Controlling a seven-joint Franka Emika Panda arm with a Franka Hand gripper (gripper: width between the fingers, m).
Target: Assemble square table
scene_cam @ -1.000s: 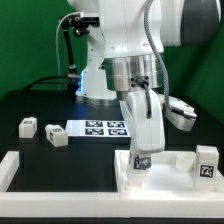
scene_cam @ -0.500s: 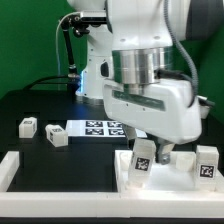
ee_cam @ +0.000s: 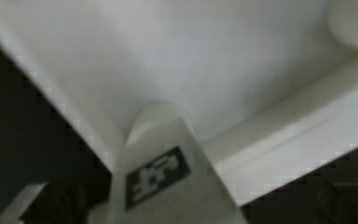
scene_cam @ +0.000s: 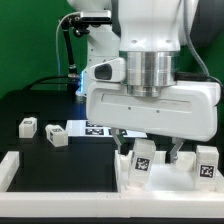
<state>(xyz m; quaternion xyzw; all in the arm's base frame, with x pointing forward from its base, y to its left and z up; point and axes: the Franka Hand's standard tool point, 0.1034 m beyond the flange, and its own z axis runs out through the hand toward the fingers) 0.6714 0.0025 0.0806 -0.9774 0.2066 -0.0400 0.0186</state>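
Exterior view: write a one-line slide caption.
Open hand poised over an upright leg standing on the square top.

bg: green wall (scene_cam: 25,40) | surface: black tabletop (scene_cam: 85,160) | light: even

**Inspector:** Exterior view is bright and even. The arm housing (scene_cam: 150,105) is near-white on its upper faces and grey underneath, so light falls from above.

**Clerk:** Glare?

**Inspector:** A mild sheen on the metal wrist collar (scene_cam: 152,72). The black table (scene_cam: 35,105) swallows detail, and shadows on it cannot be made out. The green backdrop (scene_cam: 25,40), far side, is uniform and somewhat dim.

**Clerk:** Sharpness?

**Inspector:** Coarse. The marker board (scene_cam: 80,128) shows patterns only.

**Clerk:** Wrist view?

**Inspector:** Soft throughout and out of focus. The leg (ee_cam: 158,135) has blurred edges and its tag (ee_cam: 158,172) is smeared. The square table top (ee_cam: 211,60) grades from pale to mid grey. The bottom corners fall to black.
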